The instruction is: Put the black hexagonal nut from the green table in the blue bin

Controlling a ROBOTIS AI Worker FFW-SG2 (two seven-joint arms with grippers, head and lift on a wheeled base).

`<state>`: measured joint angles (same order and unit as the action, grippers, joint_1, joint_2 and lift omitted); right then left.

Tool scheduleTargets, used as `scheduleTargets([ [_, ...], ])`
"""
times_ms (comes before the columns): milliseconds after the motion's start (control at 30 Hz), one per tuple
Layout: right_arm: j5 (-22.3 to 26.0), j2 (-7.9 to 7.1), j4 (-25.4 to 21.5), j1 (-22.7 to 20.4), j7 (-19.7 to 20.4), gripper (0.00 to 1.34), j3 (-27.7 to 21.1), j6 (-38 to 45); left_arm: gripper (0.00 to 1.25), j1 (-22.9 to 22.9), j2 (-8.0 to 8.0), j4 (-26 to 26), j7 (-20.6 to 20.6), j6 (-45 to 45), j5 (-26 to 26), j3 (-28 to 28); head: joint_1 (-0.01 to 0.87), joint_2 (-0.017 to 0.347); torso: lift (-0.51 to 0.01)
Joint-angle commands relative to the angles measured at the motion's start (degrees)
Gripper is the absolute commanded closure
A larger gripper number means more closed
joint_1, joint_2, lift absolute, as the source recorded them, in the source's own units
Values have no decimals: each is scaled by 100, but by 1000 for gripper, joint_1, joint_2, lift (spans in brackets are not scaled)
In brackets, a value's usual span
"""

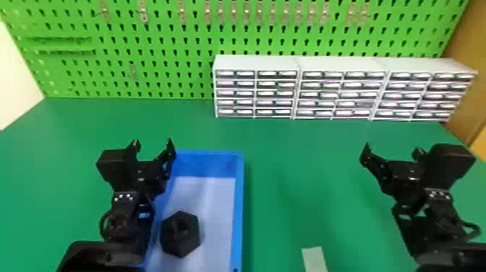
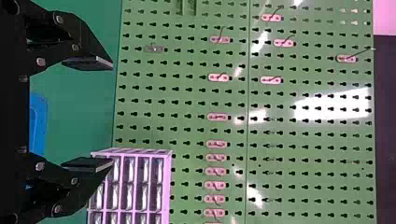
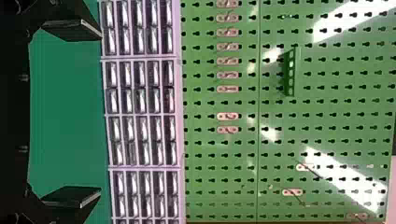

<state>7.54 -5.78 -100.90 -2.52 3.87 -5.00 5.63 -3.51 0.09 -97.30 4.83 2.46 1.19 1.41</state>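
Currently, left gripper [image 1: 152, 146]: two fingers spread apart with nothing between them, over the far left part of the blue bin.
Right gripper [image 1: 392, 150]: fingers likewise parted and holding nothing, well apart from the left gripper, above the table to its right.
Black hexagonal nut [image 1: 180, 234]: inside the blue bin, on its floor, nearer the robot than the left gripper's fingers and a little to their right.
Blue bin [image 1: 238, 209]: under and to the right of the left gripper, its long side running toward the robot.
Green table [image 1: 289, 173]: beneath both grippers and the bin.
Pale strip [image 1: 314, 258]: flat on the table between the two arms, nearer the robot than either gripper's fingers.
Drawer units [image 1: 256, 63]: three side by side, beyond the grippers, starting right of the left gripper and reaching past the right one.
Green pegboard [image 1: 173, 43]: upright behind everything, beyond both grippers, with metal hooks [image 1: 144, 12] along it.
Hidden: the left arm covers much of the bin's left wall; whether the nut touches that wall is hard to tell.
Cut off: the bin's near end, at the head view's bottom edge.
Hard to make out: the drawers' contents, and pegboard holes under bright glare.
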Motion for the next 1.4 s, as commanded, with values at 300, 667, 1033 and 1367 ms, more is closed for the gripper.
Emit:
scheduleTargets([
  [300,28,-2,0,-2,0,130,-1,-1,512,0,0,0,0,0,13,17,657,57,-95],
  [667,54,-2,17,-2,0,130,-10,-1,512,17,0,0,0,0,5,26,657,57,-95],
  [1033,72,-19,26,6,0,130,8,-1,512,17,0,0,0,0,-13,17,657,57,-95],
  [1367,107,-28,53,15,0,130,26,-1,512,17,0,0,0,0,-13,17,657,57,-95],
])
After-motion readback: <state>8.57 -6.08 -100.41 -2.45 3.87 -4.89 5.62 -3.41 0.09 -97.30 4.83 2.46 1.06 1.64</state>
